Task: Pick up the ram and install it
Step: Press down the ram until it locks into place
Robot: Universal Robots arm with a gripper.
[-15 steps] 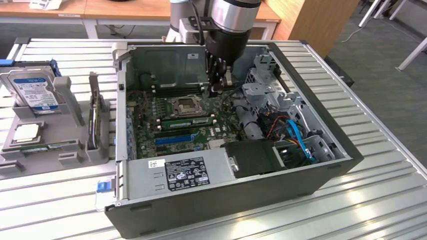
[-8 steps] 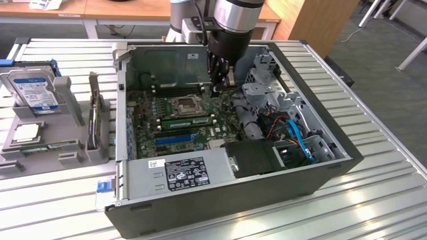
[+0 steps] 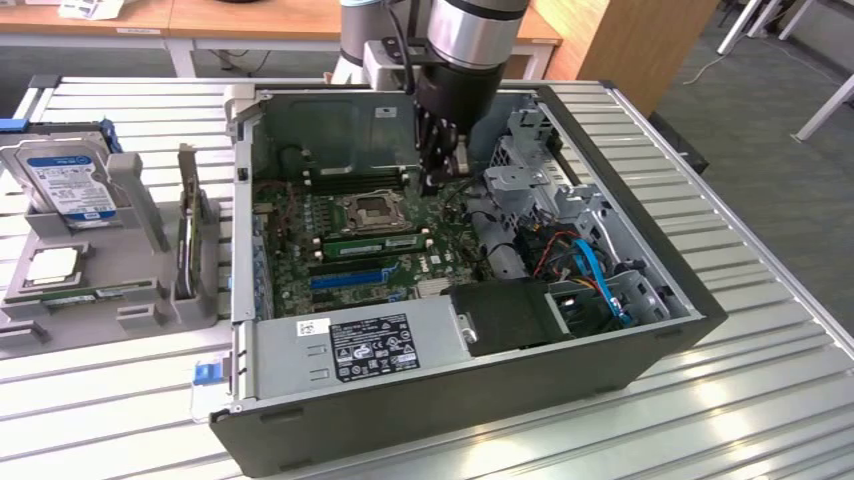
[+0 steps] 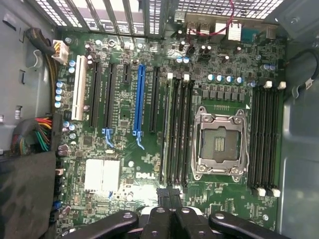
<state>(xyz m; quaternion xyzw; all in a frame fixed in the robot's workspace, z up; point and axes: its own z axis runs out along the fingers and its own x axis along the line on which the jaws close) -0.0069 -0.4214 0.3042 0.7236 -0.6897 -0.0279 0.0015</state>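
The gripper is down inside the open computer case, with its fingers pressed together; in the wrist view the gripper has nothing between its tips. It hangs over the motherboard, at about 2 o'clock from the CPU socket in the exterior view. The ram stands on edge in a memory slot just beside the socket, at its 6 o'clock, apart from the gripper. Whether it is pressed fully home I cannot tell from this angle. The power supply sits at the case's 6 o'clock edge. At the case's 9 o'clock, a grey tray holds a hard drive and a processor chip.
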